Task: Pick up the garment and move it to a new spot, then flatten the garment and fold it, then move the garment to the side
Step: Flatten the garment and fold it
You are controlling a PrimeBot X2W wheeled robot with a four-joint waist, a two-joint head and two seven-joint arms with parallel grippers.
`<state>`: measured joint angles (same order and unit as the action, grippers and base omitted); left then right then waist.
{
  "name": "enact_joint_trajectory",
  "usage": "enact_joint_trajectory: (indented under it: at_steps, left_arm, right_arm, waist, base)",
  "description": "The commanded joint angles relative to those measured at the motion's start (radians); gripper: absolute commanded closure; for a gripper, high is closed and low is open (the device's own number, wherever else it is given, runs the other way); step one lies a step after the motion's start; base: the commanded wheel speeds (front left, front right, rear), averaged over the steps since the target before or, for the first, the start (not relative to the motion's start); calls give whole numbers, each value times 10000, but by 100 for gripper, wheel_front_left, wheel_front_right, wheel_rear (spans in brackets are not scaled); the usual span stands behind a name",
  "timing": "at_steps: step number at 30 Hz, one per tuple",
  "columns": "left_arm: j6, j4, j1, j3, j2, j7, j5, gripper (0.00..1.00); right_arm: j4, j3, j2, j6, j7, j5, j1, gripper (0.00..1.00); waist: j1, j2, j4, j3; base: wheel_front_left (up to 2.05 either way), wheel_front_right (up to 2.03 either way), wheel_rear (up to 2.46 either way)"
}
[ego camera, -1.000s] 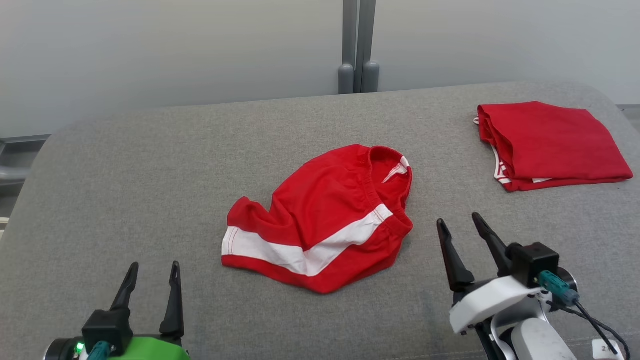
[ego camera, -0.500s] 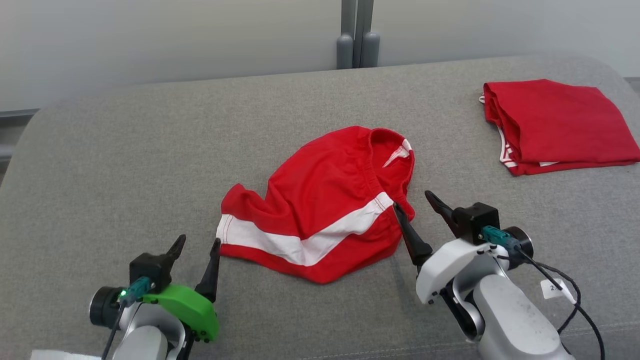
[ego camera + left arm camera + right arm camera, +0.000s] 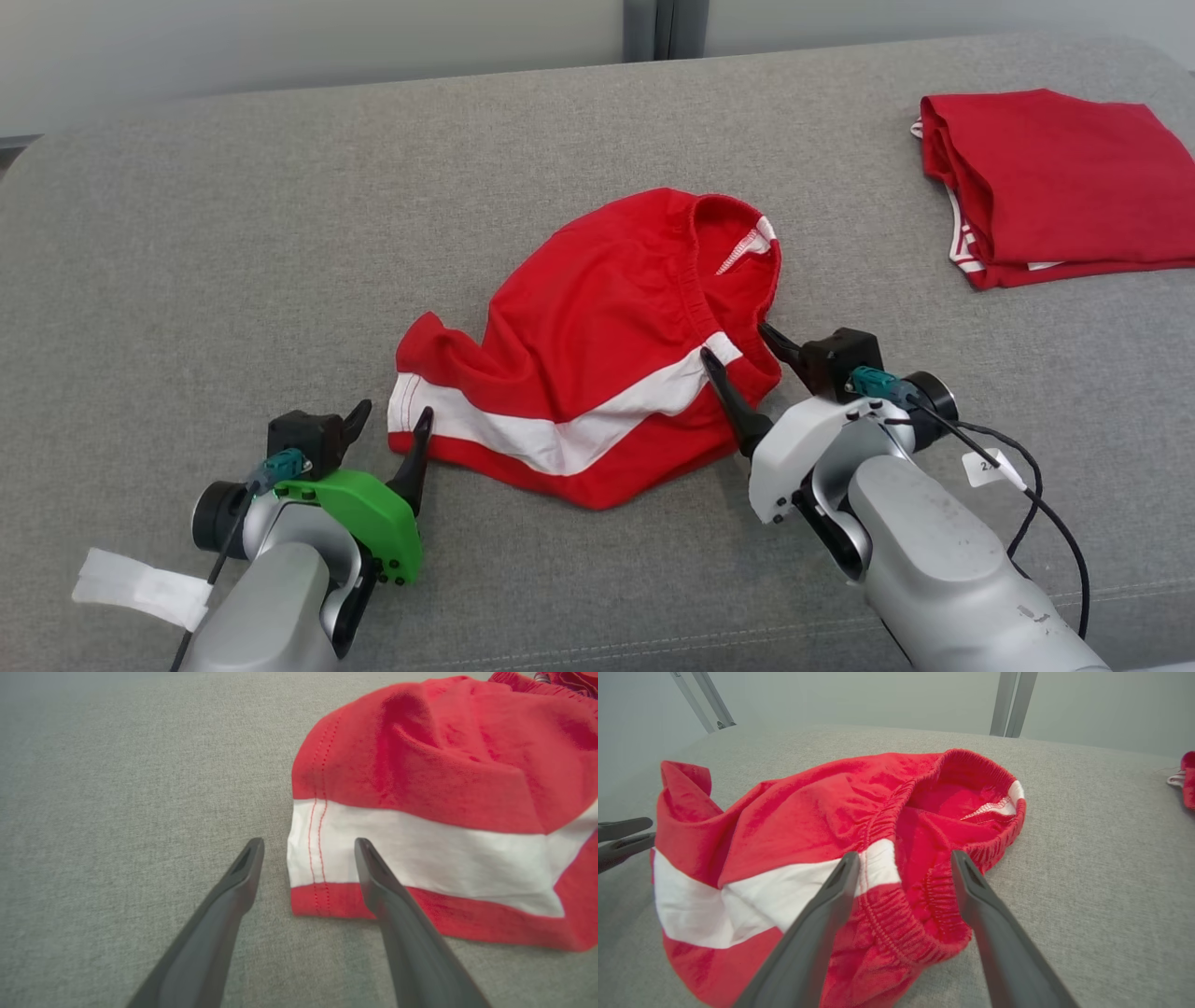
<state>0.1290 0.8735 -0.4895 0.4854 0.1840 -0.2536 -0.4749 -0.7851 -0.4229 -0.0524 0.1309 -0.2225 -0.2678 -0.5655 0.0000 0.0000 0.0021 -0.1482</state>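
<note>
On the grey couch (image 3: 187, 233), head view: the red shorts (image 3: 597, 373) lie crumpled in the middle, not flat.
Left gripper (image 3: 394, 411): fingers apart, holding nothing, just beside the leg end of the shorts.
Right gripper (image 3: 735, 341): fingers apart, holding nothing, at the waistband side.
Folded red cloth (image 3: 1055, 177): over on the right, well apart from the shorts.
Left wrist view, leg end (image 3: 317, 844): the stitched edge with the white stripe sits between the two spread fingers, low on the couch.
Right wrist view, waistband (image 3: 901, 933): the bumpy, stretchy band sits between the two spread fingers.
How it will feel: I think soft, light and floppy, so it will sag and bunch up.
Where to hold: I think the thick waistband and the stitched leg end. Pinch both layers, or one may slip out.
</note>
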Motion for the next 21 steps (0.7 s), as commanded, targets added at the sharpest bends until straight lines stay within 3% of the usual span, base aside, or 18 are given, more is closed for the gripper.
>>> enact_joint_trajectory:
  at_steps: [1,9,10,11,13,21]
  left_arm:
    - [12,229,-316,148,47,-51,-270,0]
    - [13,984,-898,1207,-2,-61,-1629,0]
    - [13,1015,-962,1301,36,-69,-1804,4]
    - [13,1040,-1024,1410,48,-78,-1932,40]
    - [13,1089,-1079,1614,58,-94,-2131,100]
    - [13,1041,-1213,2121,243,-120,-2533,100]
  right_arm:
    - [-198,-160,-14,-4,-104,-167,-227,0]
    - [-988,-1141,5,-2,-148,-921,-739,0]
    - [-1041,-1265,6,-4,-119,-1046,-790,24]
    - [-1080,-1364,7,-4,-126,-1161,-825,58]
    - [-1156,-1552,7,-2,-148,-1351,-881,100]
    - [-1458,-1878,6,-4,-271,-1770,-1103,100]
  waist:
    - [0,0,31,-105]
    - [0,0,21,-233]
    - [0,0,18,-239]
    - [0,0,21,-239]
    - [0,0,33,-227]
    - [0,0,120,-59]
  base:
    - [0,0,0]
    - [0,0,0]
    - [0,0,0]
    - [0,0,0]
    - [0,0,0]
    - [0,0,0]
